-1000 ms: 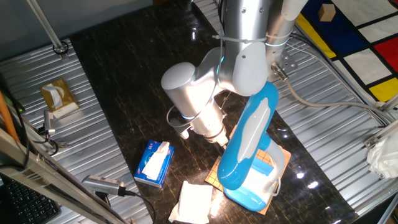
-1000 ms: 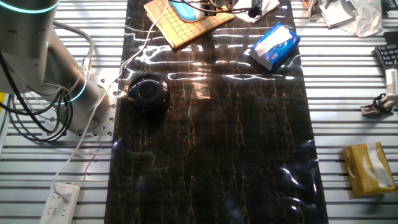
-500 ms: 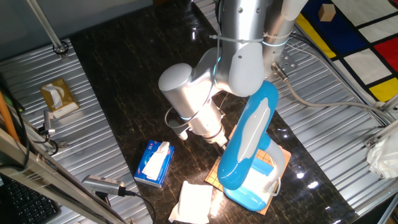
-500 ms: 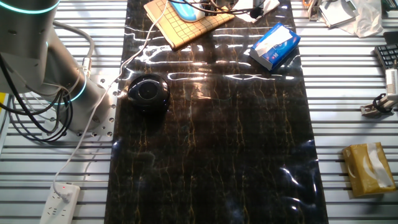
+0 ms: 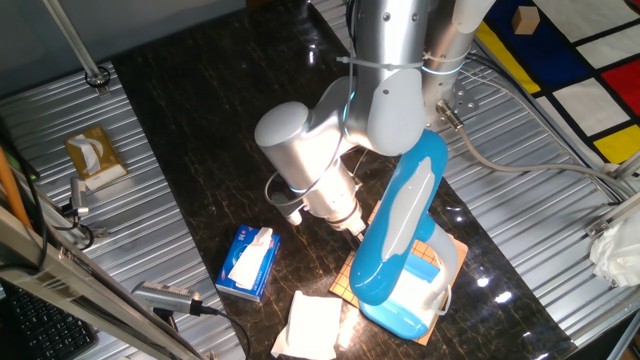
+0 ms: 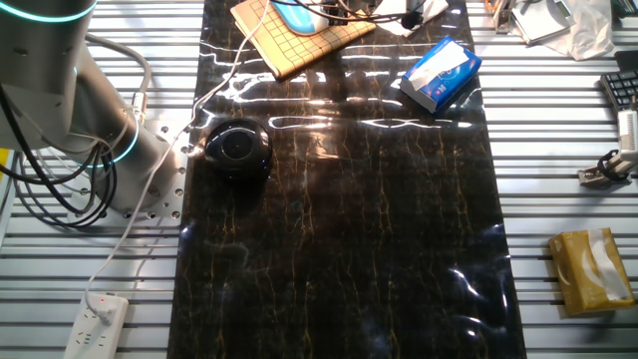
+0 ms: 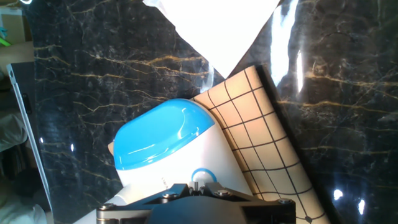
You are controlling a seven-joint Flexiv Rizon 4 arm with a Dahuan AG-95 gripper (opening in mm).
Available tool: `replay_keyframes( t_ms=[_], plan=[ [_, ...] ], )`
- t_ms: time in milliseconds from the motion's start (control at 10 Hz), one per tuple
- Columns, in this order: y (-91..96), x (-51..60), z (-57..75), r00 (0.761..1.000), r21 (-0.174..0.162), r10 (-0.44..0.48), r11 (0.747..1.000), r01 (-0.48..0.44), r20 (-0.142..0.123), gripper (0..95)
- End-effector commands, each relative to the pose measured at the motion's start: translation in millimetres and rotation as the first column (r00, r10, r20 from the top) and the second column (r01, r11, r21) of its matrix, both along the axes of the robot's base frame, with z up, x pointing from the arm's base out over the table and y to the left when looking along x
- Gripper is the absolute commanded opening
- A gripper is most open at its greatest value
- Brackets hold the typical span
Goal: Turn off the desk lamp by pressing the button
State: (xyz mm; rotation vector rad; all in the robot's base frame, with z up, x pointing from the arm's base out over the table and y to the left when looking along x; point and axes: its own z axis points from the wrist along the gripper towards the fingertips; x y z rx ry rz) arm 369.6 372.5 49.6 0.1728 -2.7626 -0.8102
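Note:
The desk lamp [image 5: 402, 226] is glossy sky-blue with a long white panel on its arm. It stands on a white-blue base [image 5: 408, 305] at the near right of the dark table. In the hand view the base [image 7: 163, 138] fills the lower middle, with a round blue-ringed button [image 7: 200, 176] near its bottom edge. My gripper [image 7: 198, 186] is shut, its fingertips right at the button. In the fixed view the lamp arm hides the fingers. The other fixed view shows only a strip of the lamp [image 6: 299, 14].
The lamp stands on a tan grid board [image 7: 264, 146]. A white sheet [image 5: 310, 325] and a blue tissue pack [image 5: 248, 262] lie to its left. A black round device [image 6: 237, 148], a power strip [image 6: 95, 324] and a yellow tissue box [image 6: 588, 269] are further off.
The arm's elbow shifted slightly left a second ago and has held still since. The lamp has not moved.

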Motion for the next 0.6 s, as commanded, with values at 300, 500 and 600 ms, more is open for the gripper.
replay_keyframes(
  t_ms=[300, 500, 600],
  plan=[
    [1.4, 0.0, -0.5, 1.000, -0.006, -0.009, 1.000, 0.009, -0.004, 0.0],
    [2.1, 0.0, -0.9, 1.000, -0.008, -0.011, 1.000, 0.011, -0.005, 0.0],
    [2.8, 0.0, -1.2, 1.000, -0.009, -0.012, 1.000, 0.012, -0.005, 0.0]
  ],
)
